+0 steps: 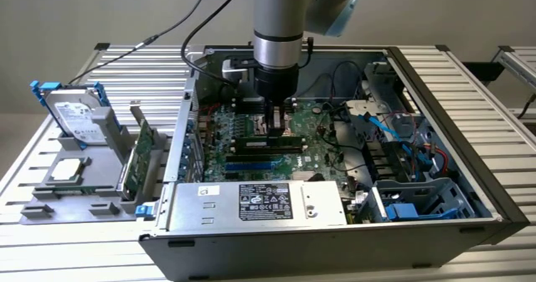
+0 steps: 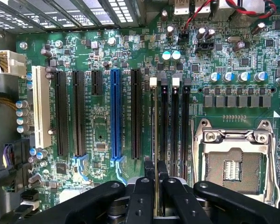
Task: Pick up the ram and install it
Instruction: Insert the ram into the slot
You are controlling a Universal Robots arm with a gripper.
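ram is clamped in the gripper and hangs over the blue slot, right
Not quite. The gripper is clamped on the ram, but the wrist view shows the stick lined up with the black memory slots beside the cpu socket, not the blue slot, which lies further from the socket.

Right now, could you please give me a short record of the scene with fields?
Setting: open computer case on a slatted table
Hold: gripper shut on the ram
Ram position: edge-on above the motherboard, in line with a white-latched memory slot; seating unclear
Nearby: empty CPU socket
Outside case: hard drive, exterior view's left
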